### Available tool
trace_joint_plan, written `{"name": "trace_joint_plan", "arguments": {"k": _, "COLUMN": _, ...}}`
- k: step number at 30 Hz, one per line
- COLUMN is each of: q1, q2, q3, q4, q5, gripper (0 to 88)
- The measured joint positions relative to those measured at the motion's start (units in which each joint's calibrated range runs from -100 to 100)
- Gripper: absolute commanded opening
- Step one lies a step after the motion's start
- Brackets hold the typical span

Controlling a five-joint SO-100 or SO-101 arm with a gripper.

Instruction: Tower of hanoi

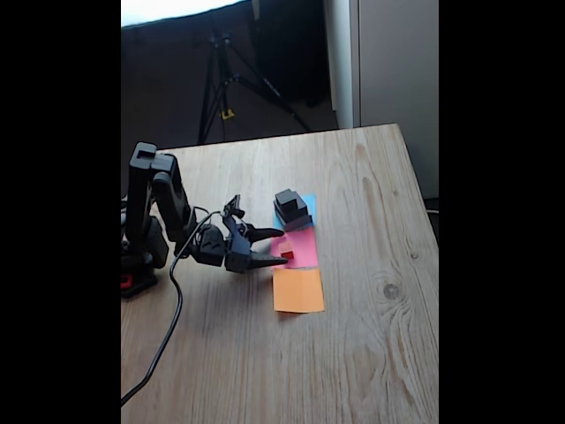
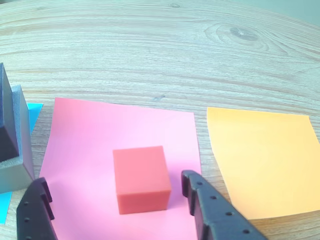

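Note:
A tiny red cube [image 2: 141, 178] rests on the pink paper square [image 2: 100, 130]; in the fixed view the red cube [image 1: 287, 253] shows just past my fingertips. The remaining blocks form a stack [image 1: 291, 210] on the blue paper square [image 1: 309, 206], a small black cube on a wider slab; the stack's edge [image 2: 12, 140] appears at the wrist view's left. My gripper [image 2: 117, 192] is open, its two black fingers flanking the red cube's near side without touching it. In the fixed view my gripper [image 1: 280, 247] reaches in from the left.
An orange paper square [image 1: 298, 290] lies bare beside the pink one, also seen as the orange square [image 2: 262, 160] in the wrist view. The wooden table [image 1: 371, 353] spreads wide to the right and front. A black cable [image 1: 168, 336] trails from the camera on my gripper. A tripod [image 1: 221, 79] stands behind the table.

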Motion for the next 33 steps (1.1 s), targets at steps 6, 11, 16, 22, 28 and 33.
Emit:
{"name": "trace_joint_plan", "arguments": {"k": 6, "q1": -0.10, "q2": 1.37, "q3": -1.48, "q4": -0.48, "q5": 0.00, "gripper": 25.0}}
{"name": "trace_joint_plan", "arguments": {"k": 11, "q1": -0.62, "q2": 2.14, "q3": -1.56, "q4": -0.48, "q5": 0.00, "gripper": 15.0}}
{"name": "trace_joint_plan", "arguments": {"k": 16, "q1": -0.83, "q2": 2.14, "q3": -1.56, "q4": -0.48, "q5": 0.00, "gripper": 9.3}}
{"name": "trace_joint_plan", "arguments": {"k": 22, "q1": -1.34, "q2": 2.31, "q3": -1.56, "q4": -0.48, "q5": 0.00, "gripper": 5.4}}
{"name": "trace_joint_plan", "arguments": {"k": 28, "q1": -1.45, "q2": 2.82, "q3": -1.56, "q4": -0.72, "q5": 0.00, "gripper": 1.3}}
{"name": "trace_joint_plan", "arguments": {"k": 33, "q1": -1.45, "q2": 2.99, "q3": -1.56, "q4": -0.96, "q5": 0.00, "gripper": 1.1}}
